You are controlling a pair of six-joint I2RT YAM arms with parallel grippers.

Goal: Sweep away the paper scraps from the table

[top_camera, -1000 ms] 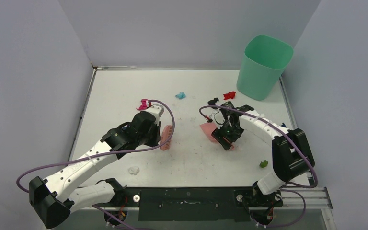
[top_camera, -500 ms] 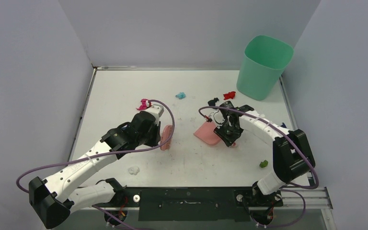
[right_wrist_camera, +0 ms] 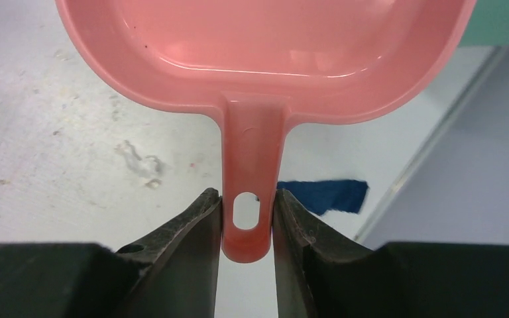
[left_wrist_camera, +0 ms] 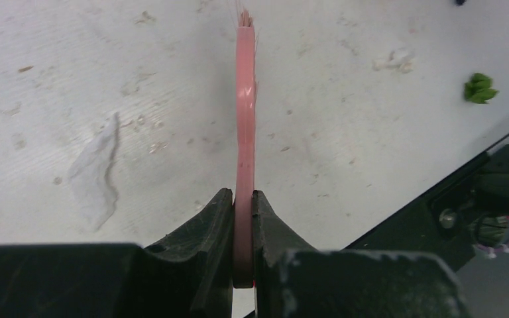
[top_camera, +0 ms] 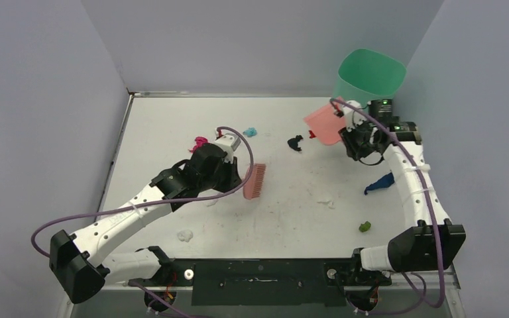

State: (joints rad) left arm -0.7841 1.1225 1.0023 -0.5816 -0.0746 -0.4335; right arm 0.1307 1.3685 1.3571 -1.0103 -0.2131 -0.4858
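Note:
My left gripper (top_camera: 237, 176) is shut on the pink brush (top_camera: 255, 181), bristle end toward mid-table; the wrist view shows the brush (left_wrist_camera: 244, 112) edge-on between the jaws (left_wrist_camera: 242, 199). My right gripper (top_camera: 352, 134) is shut on the pink dustpan's handle (right_wrist_camera: 246, 159) and holds the dustpan (top_camera: 325, 122) raised beside the green bin; its pan (right_wrist_camera: 265, 40) looks empty. On the table (top_camera: 159, 119) lie scraps: magenta (top_camera: 199, 142), light blue (top_camera: 250, 132), black (top_camera: 295, 142), red (top_camera: 312, 134) half hidden by the dustpan, dark blue (top_camera: 379, 183), green (top_camera: 365, 226), white (top_camera: 185, 234).
A green bin (top_camera: 370, 73) stands at the back right corner. A small white shred (top_camera: 326, 201) lies mid-table. Grey walls close the left, back and right sides. The black front rail (top_camera: 258, 281) holds both arm bases.
My right arm has lifted the dustpan from mid-table up to the back right by the green bin. My left arm has shifted the brush to the right. The dark blue scrap now shows.

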